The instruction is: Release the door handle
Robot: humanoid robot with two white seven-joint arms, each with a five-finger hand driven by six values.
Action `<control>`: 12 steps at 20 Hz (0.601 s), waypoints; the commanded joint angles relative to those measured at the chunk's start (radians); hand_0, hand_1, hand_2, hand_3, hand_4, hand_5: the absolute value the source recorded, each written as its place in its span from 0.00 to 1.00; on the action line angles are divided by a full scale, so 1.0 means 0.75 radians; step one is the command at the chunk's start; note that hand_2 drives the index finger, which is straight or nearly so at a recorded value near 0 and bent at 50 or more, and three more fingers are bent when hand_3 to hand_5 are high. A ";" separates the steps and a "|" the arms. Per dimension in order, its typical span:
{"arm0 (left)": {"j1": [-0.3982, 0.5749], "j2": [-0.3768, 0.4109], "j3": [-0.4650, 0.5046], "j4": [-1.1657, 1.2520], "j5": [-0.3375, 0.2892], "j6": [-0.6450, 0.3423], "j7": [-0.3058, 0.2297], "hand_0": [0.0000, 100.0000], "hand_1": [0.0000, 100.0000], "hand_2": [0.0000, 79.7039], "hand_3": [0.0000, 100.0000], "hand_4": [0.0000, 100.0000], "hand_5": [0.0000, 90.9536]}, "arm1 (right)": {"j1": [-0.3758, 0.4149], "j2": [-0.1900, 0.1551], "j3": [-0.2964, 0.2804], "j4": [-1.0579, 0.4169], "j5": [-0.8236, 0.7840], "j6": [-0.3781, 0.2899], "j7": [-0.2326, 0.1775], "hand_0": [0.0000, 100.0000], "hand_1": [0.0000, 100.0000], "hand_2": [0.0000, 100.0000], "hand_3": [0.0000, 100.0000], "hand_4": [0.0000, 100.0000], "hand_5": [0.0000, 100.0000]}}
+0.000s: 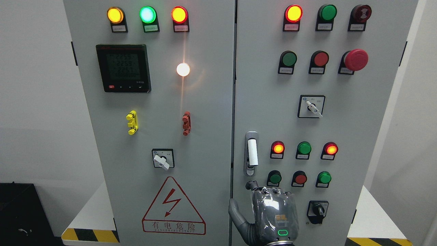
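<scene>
Grey metal robot hand [273, 213] rises from bottom edge in front of right door of pale grey control cabinet [362, 112], just below white-and-chrome lever door handle [251, 153]. Hand clear of handle, holding nothing. Which arm: right; finger set: fingers and thumb. Release looks done; next move likely lowering hand away from panel buttons.

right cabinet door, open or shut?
Shut. The right door sits flush with the left door, with only a thin seam between them. The handle lies flat, and the hand is below it, not touching.
</scene>
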 commanded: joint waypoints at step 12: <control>0.023 0.000 0.000 0.000 0.001 -0.001 0.000 0.12 0.56 0.00 0.00 0.00 0.00 | -0.006 -0.006 -0.030 -0.041 -0.006 -0.001 0.002 0.48 0.18 0.83 1.00 1.00 1.00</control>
